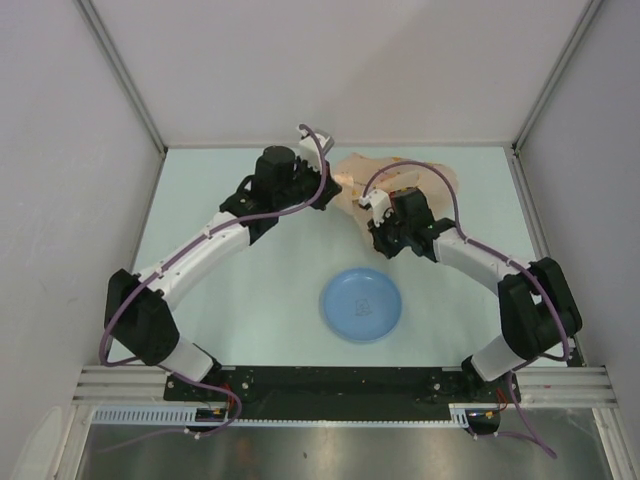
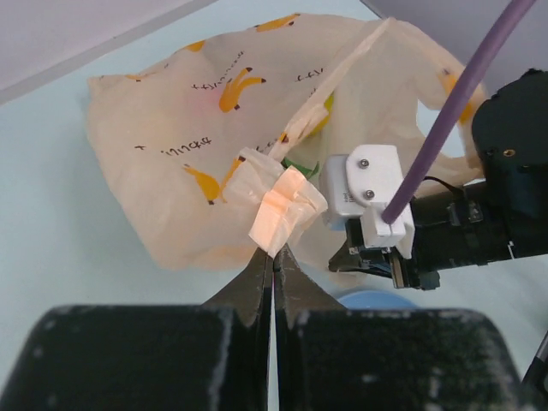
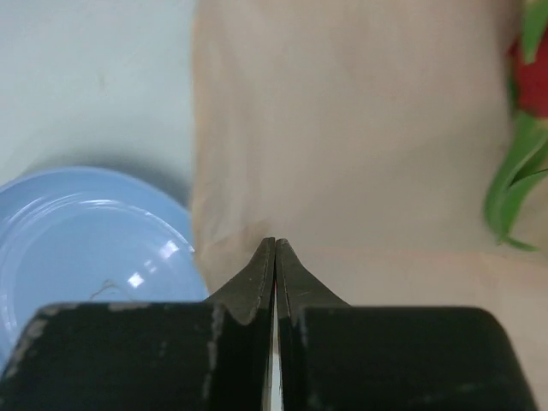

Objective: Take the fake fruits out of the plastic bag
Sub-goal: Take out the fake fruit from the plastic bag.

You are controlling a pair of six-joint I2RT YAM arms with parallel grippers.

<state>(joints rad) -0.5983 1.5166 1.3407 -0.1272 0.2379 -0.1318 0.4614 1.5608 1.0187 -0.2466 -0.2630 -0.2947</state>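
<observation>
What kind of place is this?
Probably a small robot test booth in a lab: plain white walls box in one table, two arms are bolted to a rail at its near edge, with a plate and a printed bag as props.

Left arm [image 1: 200,245]: base at the near left, elbow pushed out to the left, forearm angled away and inward toward the middle. Right arm [image 1: 480,260]: roughly mirrored, with the elbow out to the right and the forearm reaching inward. Its wrist sits nearer the bases than the left wrist. The two wrists are close together but apart.

Left gripper [image 2: 274,253]: fingers [image 2: 253,291] pressed together with only a hairline seam between them. A folded wad of the plastic bag [image 2: 188,154] is pinched at the tips.

Right gripper [image 3: 275,244]: fingers [image 3: 253,287] likewise closed tip to tip, with bag film visible beyond the point. From the left wrist view, the right wrist hangs just right of the left fingertips, not touching them.
</observation>
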